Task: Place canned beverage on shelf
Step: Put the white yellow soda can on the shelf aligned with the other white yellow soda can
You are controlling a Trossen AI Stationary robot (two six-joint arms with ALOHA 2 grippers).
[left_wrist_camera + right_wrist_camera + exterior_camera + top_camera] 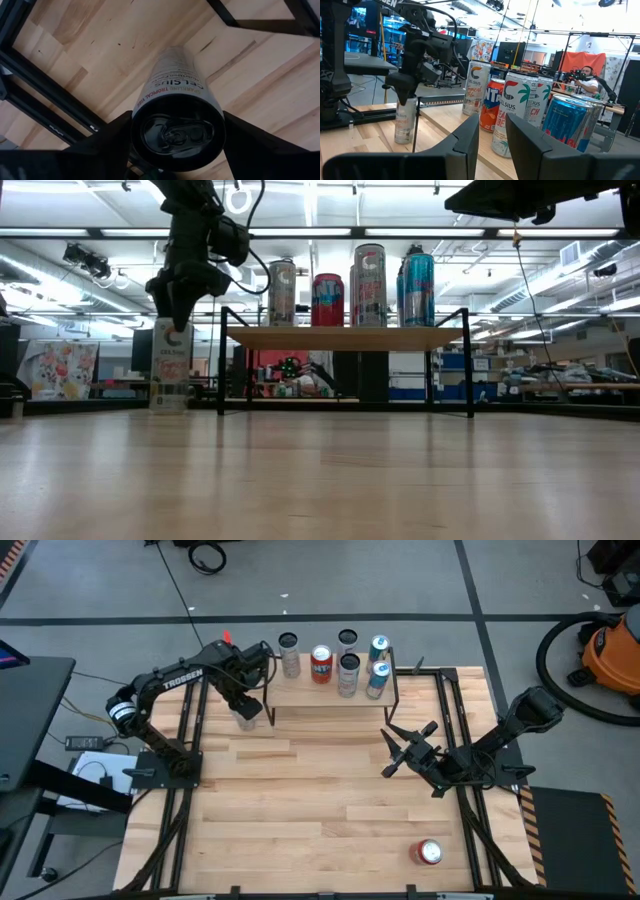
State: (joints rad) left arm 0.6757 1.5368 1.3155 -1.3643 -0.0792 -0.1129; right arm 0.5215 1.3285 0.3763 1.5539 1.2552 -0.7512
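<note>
One white Celsius can (176, 112) stands upright on the tabletop (300, 810), just off the shelf's (330, 692) left end and not yet on its board. Left gripper (243, 708) is right over it — fingers (107, 137) spread either side of the can's top, flanking it closely, though whether they are pressing yet I can't tell. From the low view the can sits beside the shelf's black leg, lower than the board, so by my reckoning it needs a firm grasp and a lift up and over the edge.

On the shelf itself, five cans already stand in a loose row: a silver one (290, 655) nearest the left end, a red one (321, 664) next, then two more Celsius cans and two blue ones toward the right end — wait, six by that count, tightly packed. Free board looks to be at the front.

Right gripper (408, 750) waits well in front of the shelf's right end, fingers (465, 145) slightly apart and holding nothing. One red can (429, 853) lies far from the shelf, near the table's front edge.
</note>
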